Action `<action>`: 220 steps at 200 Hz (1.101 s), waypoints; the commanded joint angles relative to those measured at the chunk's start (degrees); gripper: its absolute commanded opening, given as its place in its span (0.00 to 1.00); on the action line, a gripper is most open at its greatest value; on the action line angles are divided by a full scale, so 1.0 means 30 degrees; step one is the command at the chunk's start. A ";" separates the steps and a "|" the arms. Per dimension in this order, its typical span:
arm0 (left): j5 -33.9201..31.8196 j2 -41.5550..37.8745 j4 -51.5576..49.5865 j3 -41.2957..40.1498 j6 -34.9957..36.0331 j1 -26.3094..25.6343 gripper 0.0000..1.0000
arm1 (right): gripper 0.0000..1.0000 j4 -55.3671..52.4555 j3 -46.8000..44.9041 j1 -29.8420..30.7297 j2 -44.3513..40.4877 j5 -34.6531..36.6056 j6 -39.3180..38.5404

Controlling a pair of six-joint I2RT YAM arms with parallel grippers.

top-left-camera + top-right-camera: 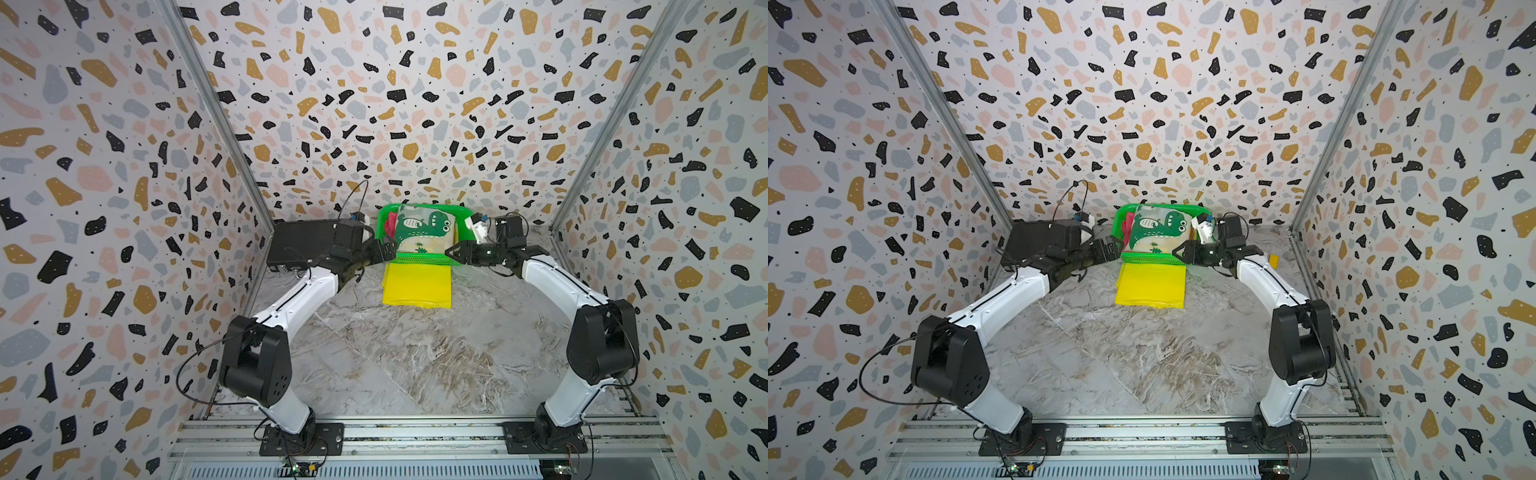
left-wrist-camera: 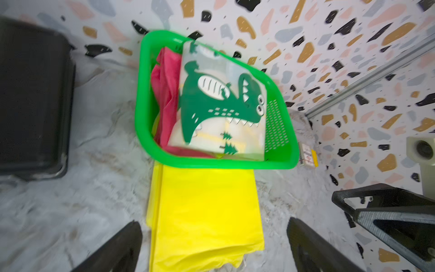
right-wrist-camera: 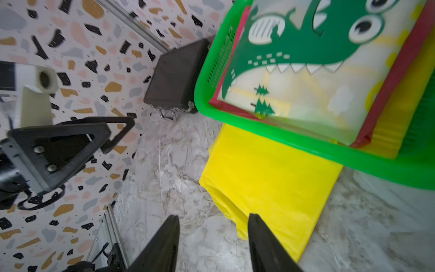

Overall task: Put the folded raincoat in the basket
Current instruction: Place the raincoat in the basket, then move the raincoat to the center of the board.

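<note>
In the basket the raincoat lies atop red cloth, seemingly delivered, so left gripper and right gripper flank it, jaws apart, empty; 1 yellow sheet lies outside.

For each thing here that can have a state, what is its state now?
Basket: holds folded items.
Dinosaur raincoat: folded, lying on top inside the basket.
Yellow raincoat: folded, outside, in front of the basket.
Black case: closed.
Left gripper: open, empty.
Right gripper: open, empty.
</note>
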 commanded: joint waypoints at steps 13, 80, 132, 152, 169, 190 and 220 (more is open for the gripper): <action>-0.1922 -0.3760 -0.0137 -0.3549 -0.0300 -0.0155 1.00 | 0.51 -0.1273 -0.0590 0.1486 0.0662 0.2006 -0.1537; -0.3739 -1.0614 -0.1831 -0.9739 -0.0687 -0.0220 1.00 | 0.51 -0.1187 -0.1221 0.2748 0.2822 0.4637 -0.0142; -0.3311 -1.2543 -0.0820 -1.1976 -0.1289 -0.0230 1.00 | 0.52 -0.1007 -0.1445 0.3094 0.4434 0.6007 0.0472; -0.2728 -1.1926 -0.0764 -1.1960 -0.1262 -0.0230 1.00 | 0.52 -0.0605 -0.1955 0.3079 0.4915 0.6280 0.0745; -0.2350 -1.1389 -0.0750 -1.1987 -0.1300 -0.0234 1.00 | 0.51 -0.0191 -0.2858 0.3077 0.4883 0.6298 0.0803; -0.1978 -1.0985 -0.0538 -1.2175 -0.1369 -0.0246 1.00 | 0.51 0.0133 -0.4446 0.3063 0.4294 0.6488 0.0654; -0.1681 -1.0788 -0.0057 -1.2580 -0.1536 -0.0258 1.00 | 0.51 -0.0413 -0.6474 0.3079 0.2715 0.6929 -0.0033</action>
